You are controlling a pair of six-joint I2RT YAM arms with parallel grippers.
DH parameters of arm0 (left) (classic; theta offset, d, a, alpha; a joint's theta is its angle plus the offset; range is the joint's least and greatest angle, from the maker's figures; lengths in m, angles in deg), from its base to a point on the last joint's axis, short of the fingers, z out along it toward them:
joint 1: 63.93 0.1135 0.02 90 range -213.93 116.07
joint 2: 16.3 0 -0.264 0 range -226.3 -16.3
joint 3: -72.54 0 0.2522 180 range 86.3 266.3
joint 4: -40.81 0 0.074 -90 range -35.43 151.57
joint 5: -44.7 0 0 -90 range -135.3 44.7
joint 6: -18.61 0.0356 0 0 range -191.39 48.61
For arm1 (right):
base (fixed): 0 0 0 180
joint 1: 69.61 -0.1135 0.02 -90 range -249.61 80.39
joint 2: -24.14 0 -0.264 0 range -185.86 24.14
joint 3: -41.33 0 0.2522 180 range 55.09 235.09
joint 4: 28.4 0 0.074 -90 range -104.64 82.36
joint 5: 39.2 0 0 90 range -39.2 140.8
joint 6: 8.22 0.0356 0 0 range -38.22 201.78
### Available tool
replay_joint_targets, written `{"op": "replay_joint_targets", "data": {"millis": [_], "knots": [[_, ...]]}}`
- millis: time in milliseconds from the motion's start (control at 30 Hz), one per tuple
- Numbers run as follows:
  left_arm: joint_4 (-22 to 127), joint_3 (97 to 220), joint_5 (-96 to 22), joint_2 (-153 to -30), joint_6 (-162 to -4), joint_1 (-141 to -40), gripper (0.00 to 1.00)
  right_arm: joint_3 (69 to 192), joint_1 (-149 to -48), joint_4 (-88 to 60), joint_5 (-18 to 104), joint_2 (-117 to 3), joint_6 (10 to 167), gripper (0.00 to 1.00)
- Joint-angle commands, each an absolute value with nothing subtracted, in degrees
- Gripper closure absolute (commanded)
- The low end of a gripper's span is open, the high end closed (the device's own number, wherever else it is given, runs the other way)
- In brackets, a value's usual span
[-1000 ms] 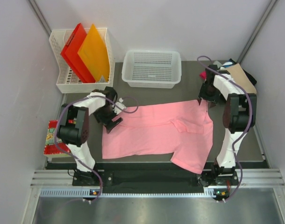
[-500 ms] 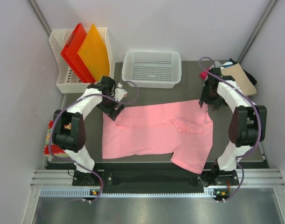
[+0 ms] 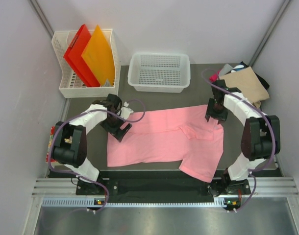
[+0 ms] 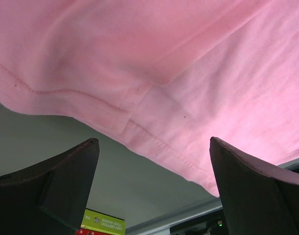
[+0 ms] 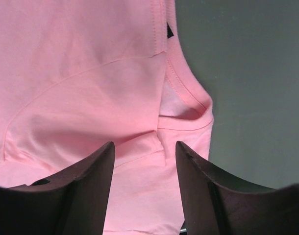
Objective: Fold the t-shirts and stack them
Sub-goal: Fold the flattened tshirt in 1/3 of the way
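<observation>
A light pink t-shirt (image 3: 164,139) lies spread flat on the dark table (image 3: 154,100), one sleeve hanging toward the front edge. My left gripper (image 3: 121,128) hovers open at the shirt's back left corner; the left wrist view shows the stitched hem (image 4: 164,58) just beyond its wide-apart fingers (image 4: 66,186) and bare table under the gap. My right gripper (image 3: 214,116) sits over the back right corner, its jaws partly open above the collar fold (image 5: 186,105), with cloth under the gap and no grip on it. Folded t-shirts (image 3: 243,82), a tan one on top, are piled at the back right.
A white mesh basket (image 3: 159,73) stands at the back centre. A white rack (image 3: 66,90) at the back left holds red and orange folders (image 3: 88,56). A colourful packet (image 3: 54,144) lies on the table's front left corner. Bare table (image 5: 247,73) runs right of the shirt.
The left gripper turned a little and stayed at the shirt's left corner. The right gripper moved nearer, onto the shirt's right corner, and its jaws narrowed slightly.
</observation>
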State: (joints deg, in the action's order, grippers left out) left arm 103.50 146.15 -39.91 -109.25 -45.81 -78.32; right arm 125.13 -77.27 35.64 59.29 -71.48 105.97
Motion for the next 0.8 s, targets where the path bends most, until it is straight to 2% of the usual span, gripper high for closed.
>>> {"op": "replay_joint_targets", "data": {"millis": [0, 167, 267, 533, 767], "knots": [[99.7, 146.1, -37.7, -107.9, -46.2, -78.3, 0.01, 126.0, -79.5, 33.5, 59.7, -70.0, 107.5, 0.47], [106.6, 153.1, -29.4, -108.2, -48.0, -78.3, 0.01, 127.0, -82.7, 36.1, 60.6, -68.9, 107.7, 0.47], [111.4, 153.9, -27.8, -103.0, -46.0, -78.4, 0.01, 125.8, -84.2, 38.4, 61.0, -64.2, 108.6, 0.47], [120.1, 139.8, -35.2, -85.1, -34.8, -78.8, 0.01, 117.1, -90.4, 46.3, 60.0, -45.3, 115.5, 0.45], [118.3, 128.7, -39.1, -79.6, -32.5, -82.7, 0.01, 108.3, -98.4, 49.7, 59.0, -36.2, 126.0, 0.45]]}}
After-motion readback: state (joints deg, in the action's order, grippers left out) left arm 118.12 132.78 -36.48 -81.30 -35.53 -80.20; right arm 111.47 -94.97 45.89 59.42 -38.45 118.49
